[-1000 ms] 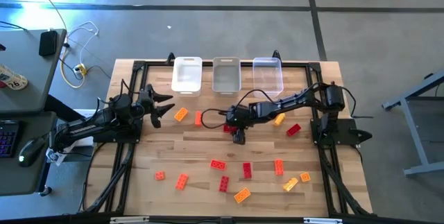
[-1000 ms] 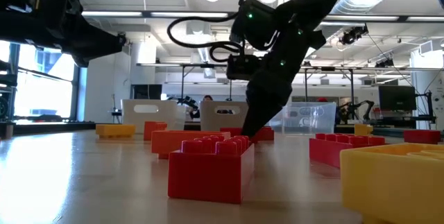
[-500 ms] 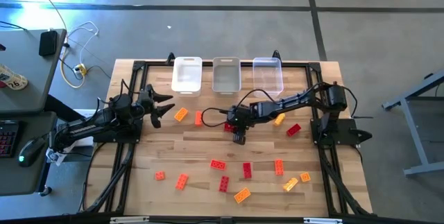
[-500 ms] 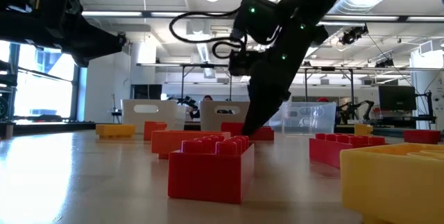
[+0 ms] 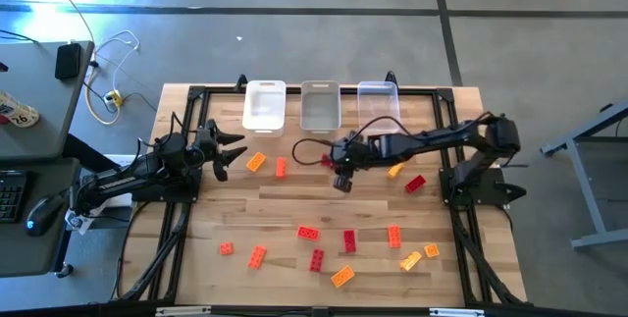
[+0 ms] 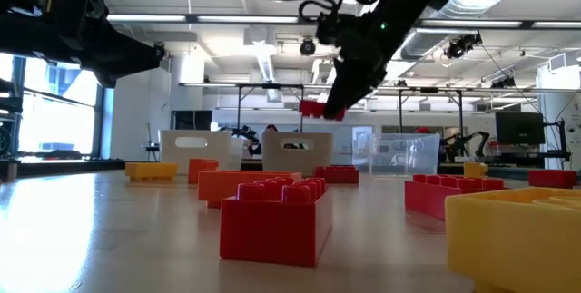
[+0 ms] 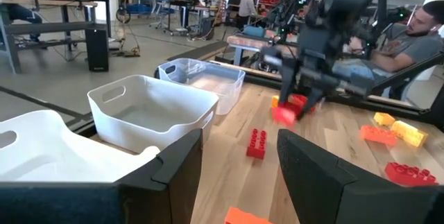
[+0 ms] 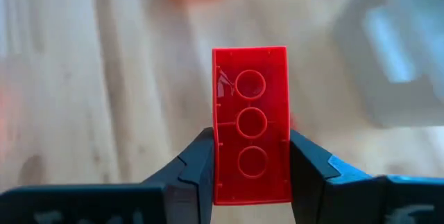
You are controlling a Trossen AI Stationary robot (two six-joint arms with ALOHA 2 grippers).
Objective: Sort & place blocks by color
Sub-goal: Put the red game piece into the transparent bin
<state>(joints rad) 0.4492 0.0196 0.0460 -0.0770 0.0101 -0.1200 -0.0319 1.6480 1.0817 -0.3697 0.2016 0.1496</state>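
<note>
My right gripper (image 5: 331, 163) is over the table's middle, in front of the grey bin (image 5: 320, 107), shut on a red brick (image 8: 251, 123) well above the table; the brick also shows in the low view (image 6: 313, 108). My left gripper (image 5: 232, 150) waits open and empty at the table's left, its fingers (image 7: 177, 175) apart. Several red, orange-red and yellow-orange bricks lie flat on the table, among them an orange one (image 5: 256, 162), an orange-red one (image 5: 281, 167), a yellow-orange one (image 5: 395, 169) and a red one (image 5: 415, 184). My right gripper pinches the red brick's two long sides (image 8: 216, 161) between its two fingers, at one end of the brick. The other end (image 8: 250, 61) sticks out past the fingertips, and the hollow underside faces the wrist camera. The fingers slant down toward the table's left. The brick is lifted clear.
A white bin (image 5: 265, 106), the grey bin and a clear bin (image 5: 379, 106) stand in a row at the far edge. More bricks lie near the front edge, such as a red one (image 5: 308, 233) and a yellow-orange one (image 5: 342, 277). A person sits beyond the table (image 7: 416, 30).
My right gripper has shut on the red brick, risen from the table and moved a little toward the far edge. The brick, low at the tabletop a second ago, is now lifted well clear.
</note>
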